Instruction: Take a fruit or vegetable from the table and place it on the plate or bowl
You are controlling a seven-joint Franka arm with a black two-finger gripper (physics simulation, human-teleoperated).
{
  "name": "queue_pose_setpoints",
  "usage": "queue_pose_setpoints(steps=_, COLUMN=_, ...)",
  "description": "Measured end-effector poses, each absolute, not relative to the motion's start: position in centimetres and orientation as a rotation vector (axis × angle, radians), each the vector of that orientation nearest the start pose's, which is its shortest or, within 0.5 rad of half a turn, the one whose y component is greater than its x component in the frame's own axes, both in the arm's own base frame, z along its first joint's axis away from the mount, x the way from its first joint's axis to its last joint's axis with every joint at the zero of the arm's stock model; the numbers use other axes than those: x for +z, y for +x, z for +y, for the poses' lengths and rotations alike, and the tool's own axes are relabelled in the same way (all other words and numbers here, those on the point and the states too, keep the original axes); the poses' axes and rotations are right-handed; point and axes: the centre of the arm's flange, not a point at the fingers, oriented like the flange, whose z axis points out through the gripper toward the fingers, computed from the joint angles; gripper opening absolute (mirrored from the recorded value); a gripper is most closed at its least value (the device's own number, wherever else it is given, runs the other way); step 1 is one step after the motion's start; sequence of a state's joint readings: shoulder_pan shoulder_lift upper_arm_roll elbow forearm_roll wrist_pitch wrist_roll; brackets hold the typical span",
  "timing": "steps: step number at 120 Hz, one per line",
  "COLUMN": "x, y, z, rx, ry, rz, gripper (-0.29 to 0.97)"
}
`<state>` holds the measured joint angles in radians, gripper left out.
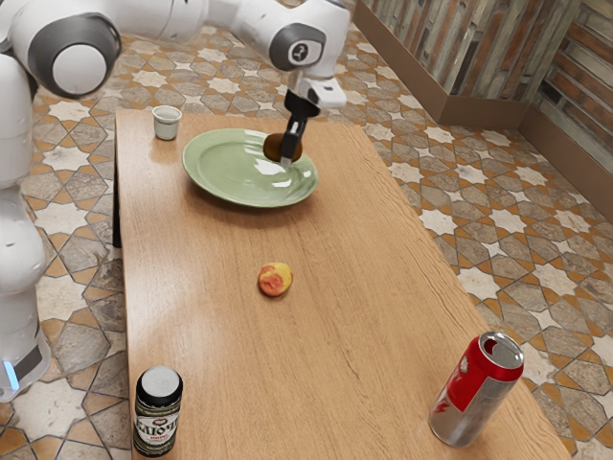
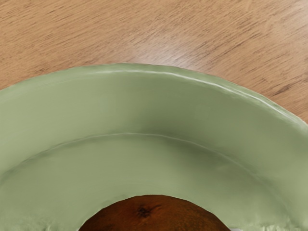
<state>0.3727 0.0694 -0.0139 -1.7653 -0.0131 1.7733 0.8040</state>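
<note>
A round brown fruit (image 1: 276, 147) hangs just over the right part of the green plate (image 1: 225, 177) at the far end of the wooden table. My black gripper (image 1: 285, 153) points down and is shut on the fruit, one finger on each side. In the wrist view the brown fruit (image 2: 154, 216) sits right under my hand, with the plate's inner surface and rim (image 2: 144, 91) beyond it. A second fruit, yellow and red (image 1: 275, 279), lies on the bare table nearer the middle.
A small white cup (image 1: 167, 122) stands at the far corner of the table, on the exterior view's left of the plate. A dark jar (image 1: 158, 410) stands at the near left edge and a tilted red can (image 1: 476, 389) at the near right.
</note>
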Motion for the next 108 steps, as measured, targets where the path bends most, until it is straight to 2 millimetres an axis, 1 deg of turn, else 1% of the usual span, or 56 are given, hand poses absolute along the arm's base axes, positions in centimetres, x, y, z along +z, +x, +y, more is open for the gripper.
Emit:
queue_pose_setpoints(steps=21, x=50.5, y=51.3, z=19.1, rx=0.112, ry=-3.123, rz=0.703, gripper=0.29)
queue_pose_setpoints(steps=34, x=50.0, y=50.3, z=19.1, rx=0.131, ry=-3.133, rz=0.697, gripper=0.29)
queue_pose_setpoints(steps=45, x=49.7, y=49.7, z=20.1, rx=0.138, ry=-3.145, rz=0.664, gripper=0.29)
queue_pose_setpoints(steps=60, x=49.6, y=48.5, z=22.8, rx=0.133, ry=-3.165, rz=0.581, gripper=0.29)
queue_pose_setpoints(steps=64, x=49.6, y=48.2, z=23.5, rx=0.132, ry=-3.169, rz=0.56, gripper=0.33)
queue_pose_setpoints(steps=72, x=49.5, y=47.7, z=24.6, rx=0.133, ry=-3.179, rz=0.527, gripper=0.46)
queue_pose_setpoints(steps=83, x=49.4, y=47.4, z=25.4, rx=0.132, ry=-3.186, rz=0.505, gripper=0.57)
queue_pose_setpoints(steps=95, x=49.2, y=47.5, z=25.4, rx=0.13, ry=-3.192, rz=0.507, gripper=0.62)
queue_pose_setpoints(steps=108, x=49.4, y=48.0, z=24.6, rx=0.103, ry=-3.21, rz=0.526, gripper=0.65)
